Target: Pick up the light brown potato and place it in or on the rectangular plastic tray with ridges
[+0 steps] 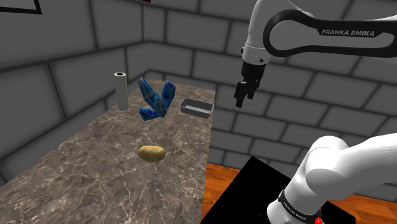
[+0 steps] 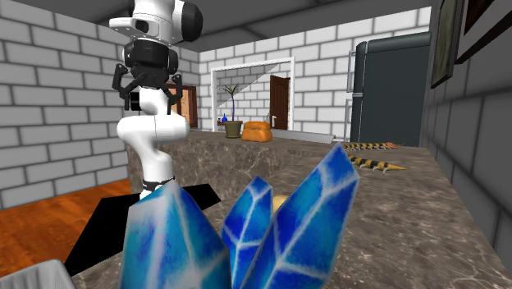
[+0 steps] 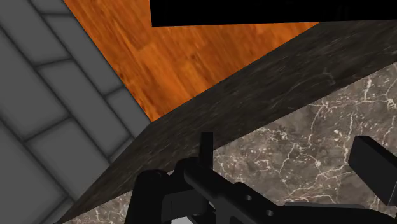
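Observation:
The light brown potato lies on the marble counter toward its middle. A grey rectangular tray sits at the counter's far corner; its rim shows in the second exterior view's lower left. My gripper hangs open in the air beyond the counter's edge, to the right of the tray and higher than it, far from the potato. In the second exterior view the gripper shows its fingers spread wide with nothing between them. In the wrist view the gripper looks down on the counter's edge.
A blue crystal cluster stands between the potato and the tray, and looms close in the second exterior view. A white paper roll stands by the wall. Toy lizards lie further along the counter. Wood floor lies below.

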Robot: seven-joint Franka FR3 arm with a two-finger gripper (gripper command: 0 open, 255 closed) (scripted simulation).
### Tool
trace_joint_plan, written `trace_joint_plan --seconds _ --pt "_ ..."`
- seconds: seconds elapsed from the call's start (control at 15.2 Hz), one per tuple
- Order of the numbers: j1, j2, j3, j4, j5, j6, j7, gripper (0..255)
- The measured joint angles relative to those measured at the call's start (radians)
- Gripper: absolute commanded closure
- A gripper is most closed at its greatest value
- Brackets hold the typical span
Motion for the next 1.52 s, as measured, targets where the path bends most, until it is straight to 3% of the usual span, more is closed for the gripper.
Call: trace_joint_plan --seconds 0.2,0.66,1.52 --pt "0.01 0.033 0.008 0.002 0.01 0.026 0.003 0" --pt "0.062 0.238 0.063 0.045 0.063 0.165 0.02 0" --pt "0.144 0.683 0.165 0.275 0.1 0.346 0.039 0"
